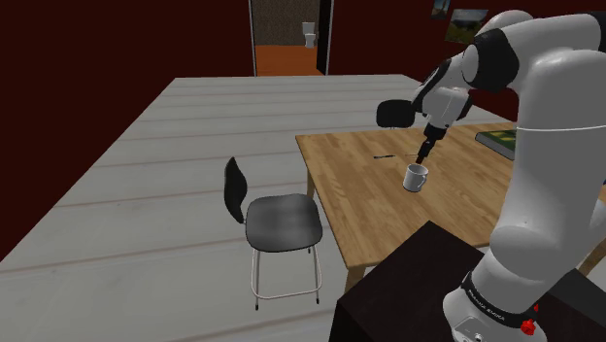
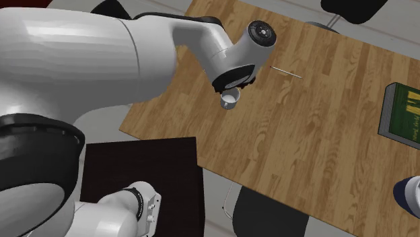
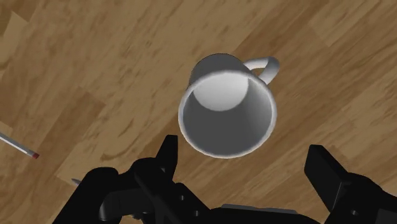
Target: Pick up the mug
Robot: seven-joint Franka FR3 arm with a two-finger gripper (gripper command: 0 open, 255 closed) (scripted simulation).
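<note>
Tool (image 3: 242, 153) hangs wide open on my wrist feed, holding nothing. I see its fingers (image 3: 167, 153) spread just above the white mug (image 3: 226, 105), not touching it. That mug stands upright on the wooden bench (image 3: 95, 63).

Smooth, matt white mug (image 3: 227, 105) on a wood-grained table (image 3: 95, 63) with soft sheen

You won't find a word or number to read here — the green book (image 2: 402, 114) on the table (image 2: 323, 155) carries pale marks on its cover, and the arm (image 1: 544, 194) has a thin line of lettering near its foot, both too small to make out.
</note>
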